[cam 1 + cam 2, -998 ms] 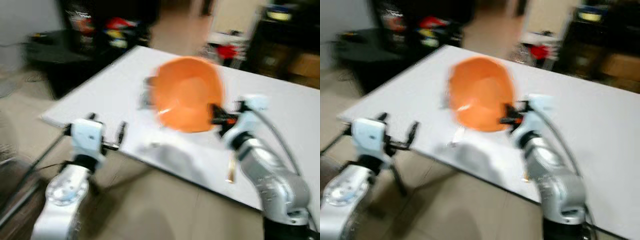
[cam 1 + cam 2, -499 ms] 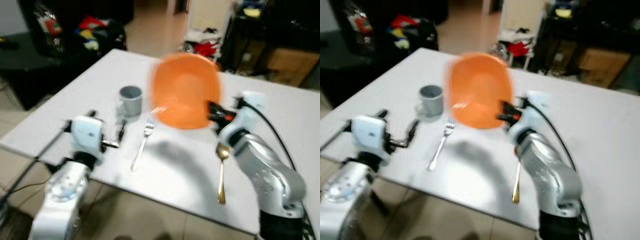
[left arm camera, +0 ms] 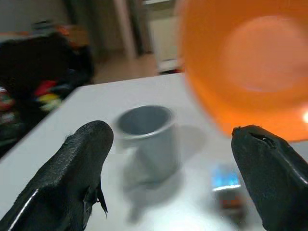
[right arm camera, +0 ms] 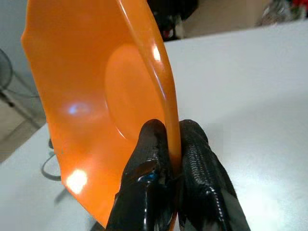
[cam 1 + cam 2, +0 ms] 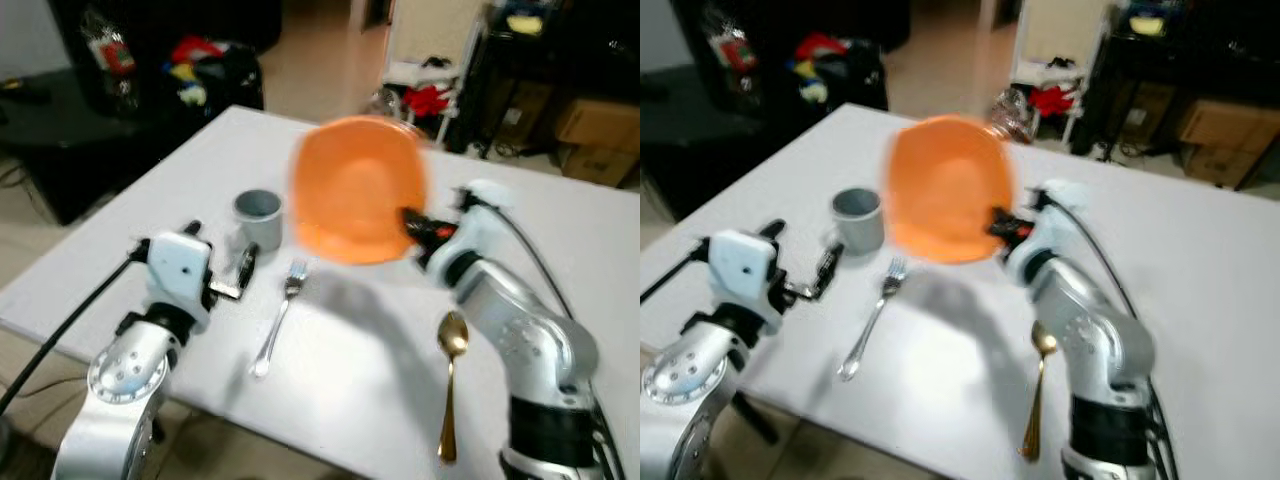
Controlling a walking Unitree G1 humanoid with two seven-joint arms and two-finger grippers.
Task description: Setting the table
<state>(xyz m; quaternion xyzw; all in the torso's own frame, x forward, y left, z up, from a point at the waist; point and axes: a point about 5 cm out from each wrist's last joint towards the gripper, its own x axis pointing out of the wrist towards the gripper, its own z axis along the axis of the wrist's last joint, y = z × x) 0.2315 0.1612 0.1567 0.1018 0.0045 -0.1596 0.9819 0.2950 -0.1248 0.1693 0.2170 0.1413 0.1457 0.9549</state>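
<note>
An orange plate (image 5: 355,190) hangs tilted above the white table (image 5: 600,260), my right gripper (image 5: 412,222) shut on its rim. The right wrist view shows both fingers (image 4: 199,183) pinching the plate's edge (image 4: 120,96). Under the plate, a silver fork (image 5: 278,320) lies to the left and a gold spoon (image 5: 450,385) to the right. A grey cup (image 5: 258,215) stands beyond the fork. My left gripper (image 5: 220,248) hovers open near the table's front-left edge, pointing at the cup (image 3: 147,139), nothing between its fingers.
Dark furniture with coloured clutter (image 5: 190,70) stands beyond the table's far left corner. Cardboard boxes (image 5: 595,125) and a white rack with red items (image 5: 425,95) are behind the table. The table's near edge (image 5: 120,350) runs just under my left arm.
The whole view has shifted as I closed in on the table; the cup, fork and spoon came into sight. My right gripper still holds the plate, my left stays open.
</note>
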